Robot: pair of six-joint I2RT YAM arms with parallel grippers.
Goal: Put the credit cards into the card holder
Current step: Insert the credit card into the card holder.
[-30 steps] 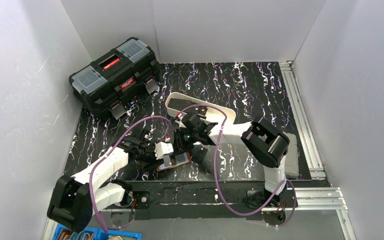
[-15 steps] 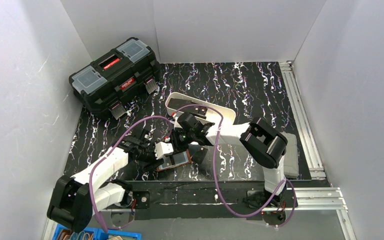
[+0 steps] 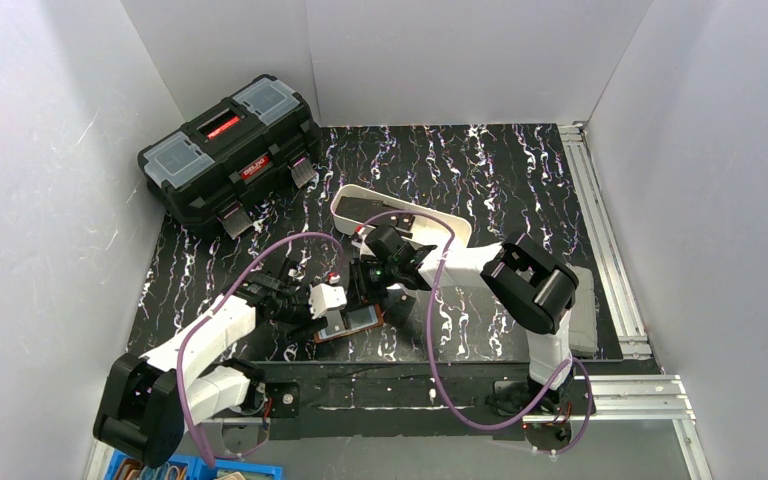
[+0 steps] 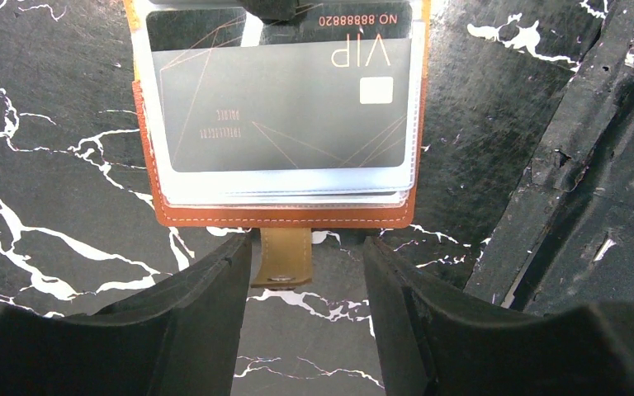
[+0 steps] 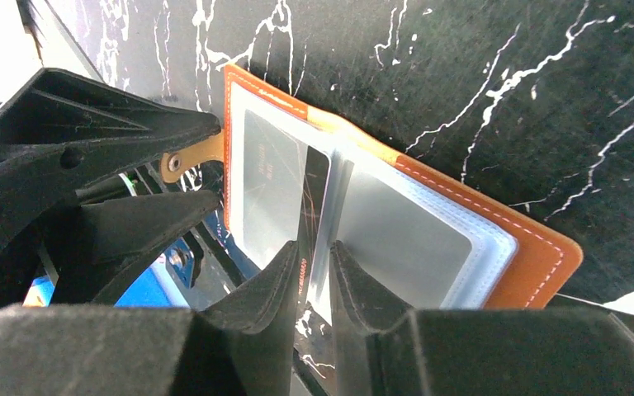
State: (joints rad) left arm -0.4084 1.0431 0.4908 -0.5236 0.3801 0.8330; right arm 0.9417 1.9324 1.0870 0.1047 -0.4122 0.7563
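Open brown card holder [image 3: 348,325] lies flat near the white tray [image 3: 340,212], on its near side, its long axis running away from the strap, which points at the left gripper [image 4: 307,247]. That gripper's fingers stand apart, straddling the strap unclamped. The right gripper [image 5: 312,272] holds no card, its fingers slightly parted over the sleeves; the fingers may snag a sleeve lip and shove the unheld holder.

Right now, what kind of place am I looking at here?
Probably a robot test cell in a lab: plain white panels box in a black marbled tabletop, aluminium rails run along its right edge, and a black toolbox sits at the far left.
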